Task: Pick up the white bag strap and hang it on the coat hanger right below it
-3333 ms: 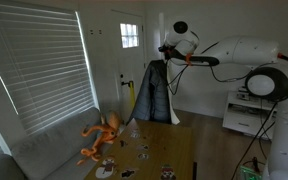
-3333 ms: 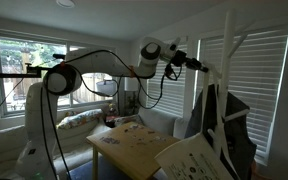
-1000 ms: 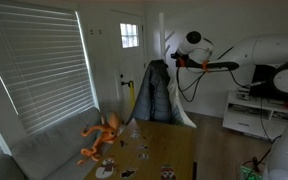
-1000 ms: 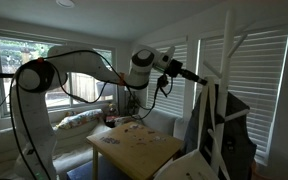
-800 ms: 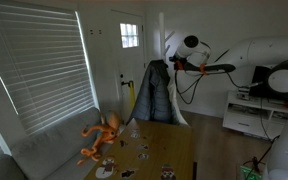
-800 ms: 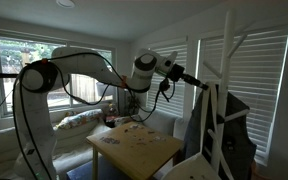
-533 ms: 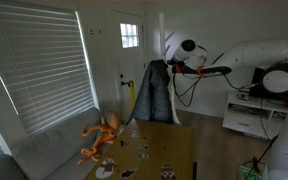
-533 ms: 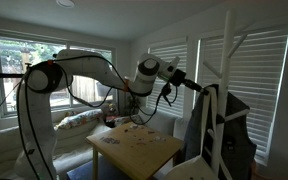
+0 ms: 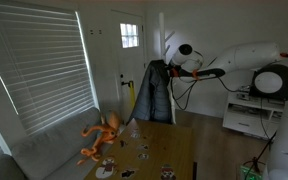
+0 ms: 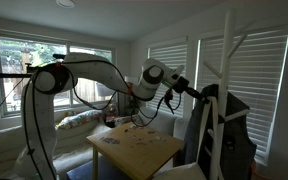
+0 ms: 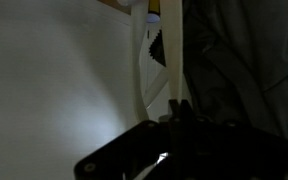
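Observation:
In the wrist view my gripper (image 11: 179, 106) is dark, with its fingers together on the thin white bag strap (image 11: 173, 50), which runs up from them; a second band of the loop hangs just beside it. The dark jacket (image 11: 246, 60) fills the right side. In both exterior views my gripper (image 9: 170, 68) (image 10: 200, 92) is right against the tall white coat stand (image 9: 162, 25) (image 10: 225, 60), beside the upper part of the hanging jacket (image 9: 154, 95) (image 10: 230, 140). The soft white bag (image 10: 184, 172) hangs low beside the stand. Which peg is nearest the strap cannot be told.
A wooden table (image 9: 169, 150) (image 10: 134, 148) with small items stands below the arm. An orange octopus toy (image 9: 102, 135) lies on the grey sofa by the blinds. A white drawer unit (image 9: 246, 112) stands behind the arm.
My gripper has moved down and in towards the coat stand with the strap in it. The white bag has sunk lower with it.

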Robot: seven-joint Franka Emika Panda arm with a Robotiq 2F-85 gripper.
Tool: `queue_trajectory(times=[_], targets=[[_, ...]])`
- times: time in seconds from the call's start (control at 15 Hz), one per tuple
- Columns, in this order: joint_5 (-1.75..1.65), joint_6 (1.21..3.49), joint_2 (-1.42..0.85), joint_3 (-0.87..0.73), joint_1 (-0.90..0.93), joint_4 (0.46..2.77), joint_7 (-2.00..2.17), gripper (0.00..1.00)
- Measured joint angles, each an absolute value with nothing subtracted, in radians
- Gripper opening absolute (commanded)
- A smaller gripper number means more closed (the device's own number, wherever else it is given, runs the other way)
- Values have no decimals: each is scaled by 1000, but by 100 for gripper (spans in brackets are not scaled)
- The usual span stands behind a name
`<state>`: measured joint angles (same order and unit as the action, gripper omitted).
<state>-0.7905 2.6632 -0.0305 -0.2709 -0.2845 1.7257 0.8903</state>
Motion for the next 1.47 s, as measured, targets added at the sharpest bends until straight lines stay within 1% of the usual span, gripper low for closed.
queue_trajectory(times=[0.2, 0.6, 0.67, 0.73, 0.8, 1.33, 1.4, 1.47], targets=[[-727, 2663, -49, -269, -284, 1727, 811, 1], [-513, 2655, -56, -267, -286, 1757, 525, 1], [-484, 2646, -56, -268, -286, 1759, 488, 29], [-462, 2630, -56, -268, -286, 1759, 458, 29], [-447, 2614, -55, -270, -286, 1759, 436, 34], [-403, 2514, -36, -276, -285, 1733, 355, 91], [-397, 2501, -31, -275, -283, 1727, 352, 97], [-392, 2485, -22, -274, -282, 1720, 348, 100]])
